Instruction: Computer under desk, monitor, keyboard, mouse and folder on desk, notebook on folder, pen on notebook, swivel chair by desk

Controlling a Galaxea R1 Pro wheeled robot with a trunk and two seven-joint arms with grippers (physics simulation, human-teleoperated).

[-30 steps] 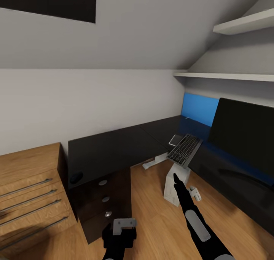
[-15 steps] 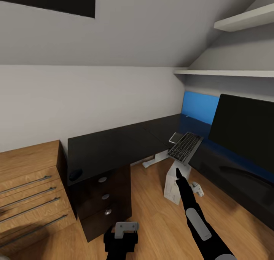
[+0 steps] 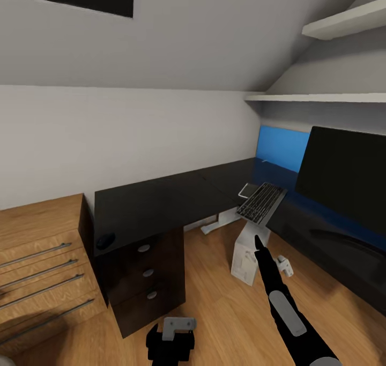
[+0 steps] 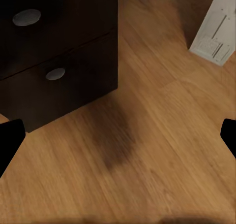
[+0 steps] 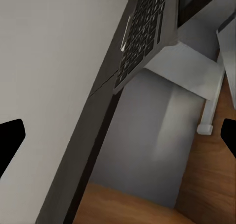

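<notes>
The black L-shaped desk [image 3: 161,202] carries the dark mouse [image 3: 105,240] at its left end and the black monitor [image 3: 343,178] at the right. The keyboard [image 3: 261,202] lies tilted, overhanging the desk's inner edge, and appears close up as the keyboard [image 5: 147,32]. A small grey notebook [image 3: 247,190] lies just behind it. The light grey computer [image 3: 245,253] stands on the floor below. My right gripper [image 3: 257,243] is open, pointing up toward the keyboard from below. My left gripper [image 3: 171,334] hangs open over the floor. The folder, pen and swivel chair are out of view.
A wooden dresser [image 3: 37,258] stands left of the desk's drawers [image 3: 145,275], which also appear as the drawers [image 4: 54,51] beside the computer [image 4: 214,29]. A blue wall panel [image 3: 281,147] and white shelves [image 3: 321,96] sit behind the monitor. Wooden floor [image 3: 214,301] lies between the desk's wings.
The camera has shifted, so the whole scene sits slightly differently. My right gripper has drifted a little to the right, still below the keyboard. The left gripper sits lower in the picture.
</notes>
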